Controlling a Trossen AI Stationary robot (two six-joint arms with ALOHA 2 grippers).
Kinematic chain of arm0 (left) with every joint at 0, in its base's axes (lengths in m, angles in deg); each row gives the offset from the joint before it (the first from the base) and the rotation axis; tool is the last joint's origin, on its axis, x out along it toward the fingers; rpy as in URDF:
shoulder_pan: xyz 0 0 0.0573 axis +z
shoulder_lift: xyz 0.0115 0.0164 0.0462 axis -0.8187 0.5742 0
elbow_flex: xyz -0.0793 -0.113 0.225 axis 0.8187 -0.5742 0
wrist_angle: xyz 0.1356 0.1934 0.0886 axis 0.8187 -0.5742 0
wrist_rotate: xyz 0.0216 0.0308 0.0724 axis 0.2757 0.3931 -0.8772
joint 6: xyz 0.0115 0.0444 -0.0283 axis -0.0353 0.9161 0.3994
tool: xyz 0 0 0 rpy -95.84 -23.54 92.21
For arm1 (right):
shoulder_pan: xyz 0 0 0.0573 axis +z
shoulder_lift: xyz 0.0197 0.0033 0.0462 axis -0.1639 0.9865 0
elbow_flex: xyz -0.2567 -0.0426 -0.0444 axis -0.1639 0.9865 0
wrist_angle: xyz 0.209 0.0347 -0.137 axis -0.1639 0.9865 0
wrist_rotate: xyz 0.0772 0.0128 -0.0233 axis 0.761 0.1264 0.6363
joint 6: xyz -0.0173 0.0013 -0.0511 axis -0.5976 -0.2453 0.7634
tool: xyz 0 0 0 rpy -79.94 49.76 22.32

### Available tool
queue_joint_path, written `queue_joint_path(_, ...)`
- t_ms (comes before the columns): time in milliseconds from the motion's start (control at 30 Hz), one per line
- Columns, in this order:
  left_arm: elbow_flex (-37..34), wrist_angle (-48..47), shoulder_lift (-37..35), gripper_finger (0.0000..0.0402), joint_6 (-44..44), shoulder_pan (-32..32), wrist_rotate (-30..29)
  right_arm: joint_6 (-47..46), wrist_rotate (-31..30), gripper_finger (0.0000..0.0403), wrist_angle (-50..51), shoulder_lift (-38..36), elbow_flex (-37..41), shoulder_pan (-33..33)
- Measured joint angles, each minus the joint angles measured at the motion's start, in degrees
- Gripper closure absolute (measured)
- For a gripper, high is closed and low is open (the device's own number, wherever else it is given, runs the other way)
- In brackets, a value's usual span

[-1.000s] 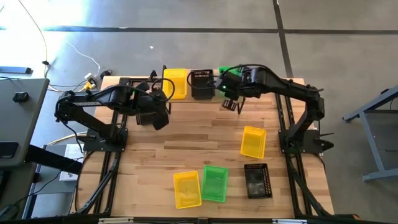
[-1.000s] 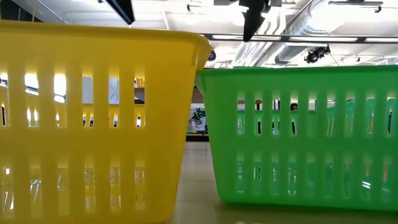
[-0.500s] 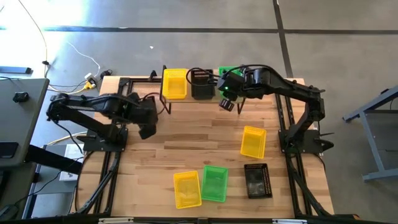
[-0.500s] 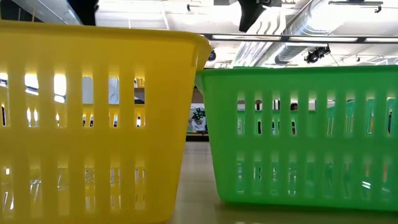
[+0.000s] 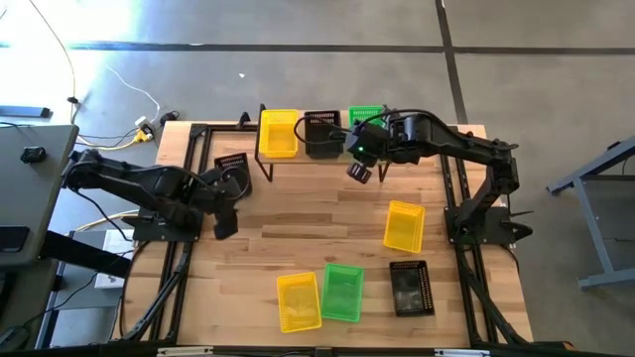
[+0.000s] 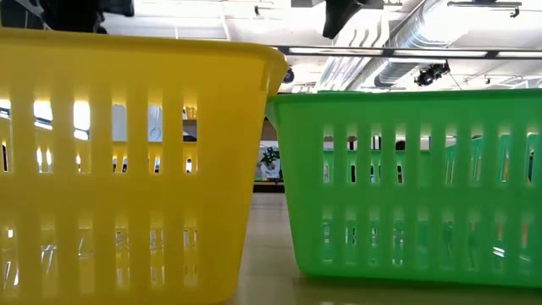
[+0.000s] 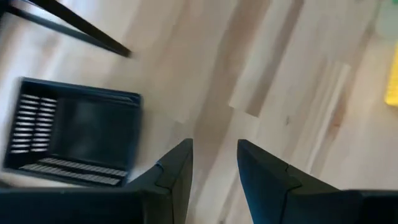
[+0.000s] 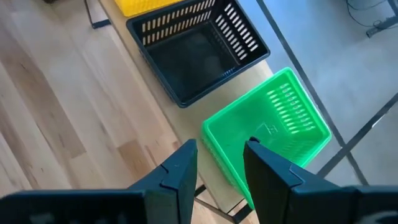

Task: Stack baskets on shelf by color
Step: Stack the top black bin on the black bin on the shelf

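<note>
The small black perforated plastic basket [image 5: 232, 165] lies just beside the empty, part-open left pincer [image 5: 224, 220], toward the low light-wood shelf [image 5: 322, 151]; right pincer [image 5: 359, 171] likewise empty, farther off.

Items you cannot fully check:

- Low view: yellow basket [image 6: 127, 161] and green basket [image 6: 415, 182] fill the picture and are cut by its edges; the table behind them is hidden from you.
- Shelf [image 5: 288, 159]: its board is largely covered by baskets; the green basket on it [image 5: 365, 115] is partly hidden behind the right arm.
- Left wrist view: black basket [image 7: 74, 140] is blurred; a yellow patch [image 7: 392, 87] is cut off, so you cannot identify it.
- Stack counts on the shelf: too small to tell.
</note>
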Motion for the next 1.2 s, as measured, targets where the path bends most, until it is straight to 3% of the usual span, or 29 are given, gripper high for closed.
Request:
queue_joint_path(133, -2.91, 3.38, -0.08, 0.0284, 0.02, -0.22, 4.18, 3.07, -0.87, 0.0286, -0.01, 0.00, 0.00, -0.22)
queue_joint_path(300, -6.78, 9.15, -0.12, 0.0284, 0.93, -0.22, 4.53, 7.54, -3.51, 0.0286, -0.01, 0.00, 0.00, -0.24)
queue_joint_path(633, -15.09, 13.74, 0.43, 0.0284, 2.34, -0.22, -5.75, 17.36, -12.39, 0.0286, 0.24, -1.22, 0.00, -0.52)
queue_joint_path(933, -17.76, 14.98, 2.77, 0.0284, 2.16, 2.26, -10.73, 18.07, -12.11, 0.0286, 0.41, -3.86, 0.00, -3.12)
queue_joint_path(1200, -17.76, 15.11, 9.60, 0.0284, 2.14, 8.48, -10.65, 20.34, -11.96, 0.0286, 0.58, -4.11, 0.00, -4.71)
